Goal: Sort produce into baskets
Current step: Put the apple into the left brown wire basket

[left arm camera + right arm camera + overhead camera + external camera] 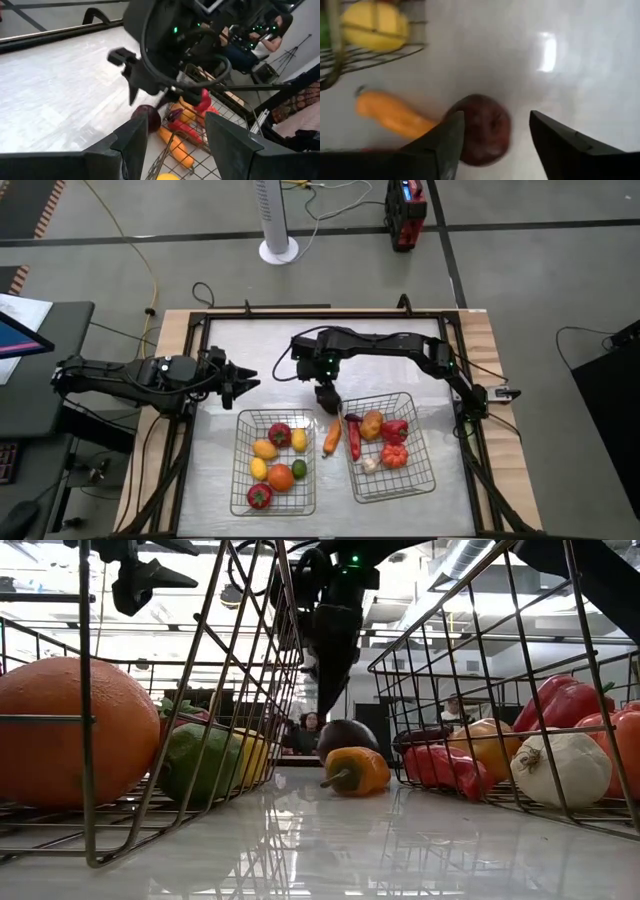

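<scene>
Two pieces remain loose between the baskets (275, 505): a dark purple round (482, 129) directly beneath the spread-fingered right gripper (495, 137), lined up for grasping, and an orange carrot (390, 114) beside it. Left gripper (240, 383) waits aside, fingers apart.

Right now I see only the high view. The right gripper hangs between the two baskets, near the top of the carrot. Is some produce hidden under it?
Observer: Yes. The right wrist view shows a dark purple round lying on the table, with the open right gripper directly over it.
Operator: Does the round touch the carrot?
Observer: I cannot tell. In the low view it lies just behind the carrot, on the table between the baskets.
Operator: Is the left gripper open as well?
Observer: Yes. The left wrist view shows the left gripper with its fingers spread and nothing between them.
</scene>
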